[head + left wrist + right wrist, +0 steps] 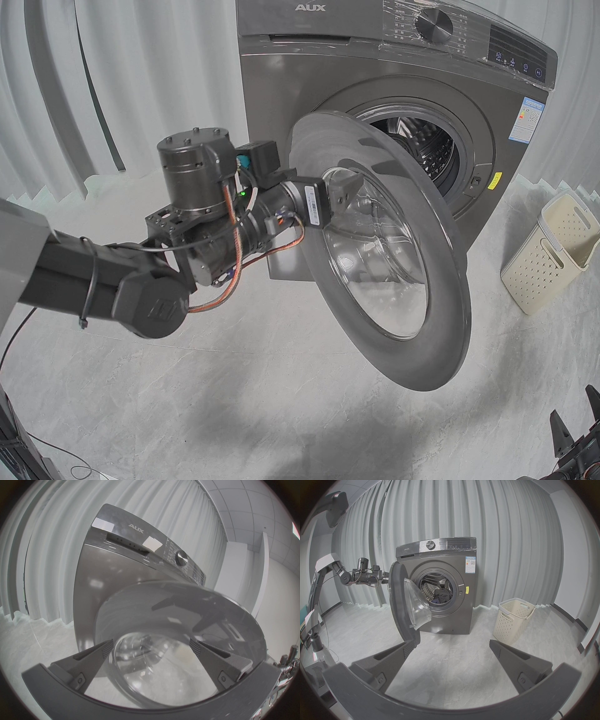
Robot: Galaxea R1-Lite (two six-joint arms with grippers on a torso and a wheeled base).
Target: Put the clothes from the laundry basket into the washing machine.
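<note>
The left gripper (151, 645) sits right up at the outer face of the round grey glass-windowed door (437, 350), which stands swung wide open from the grey front-loading washing machine (281, 81). Its fingers are spread wide, holding nothing, with the door's bulging window just ahead between them. Whether a fingertip touches the door, I cannot tell.

The right gripper (450, 644) hangs low, well apart from the machine, fingers open wide and empty.

The dark bundle of clothes (442, 596) lies inside the steel drum (431, 150), near its mouth. The cream perforated plastic laundry basket (553, 256) stands on the floor to the right of the machine. So the loading looks done, and my read is that the door is the job in hand.

Here's the danger:

- **Slipping off the door.** The face is glossy and curved, and open fingers have no hold on it. A push could skid off across the glass and leave the door half swung.
- **Failing to latch.** The contact point looks closer to the hinge side than to the latch edge, so leverage is poor. The door may swing round but not click shut.
- **Catching the clothes.** The bundle sits close to the opening, and any trailing fabric over the lip could get pinched in the seal.
</note>
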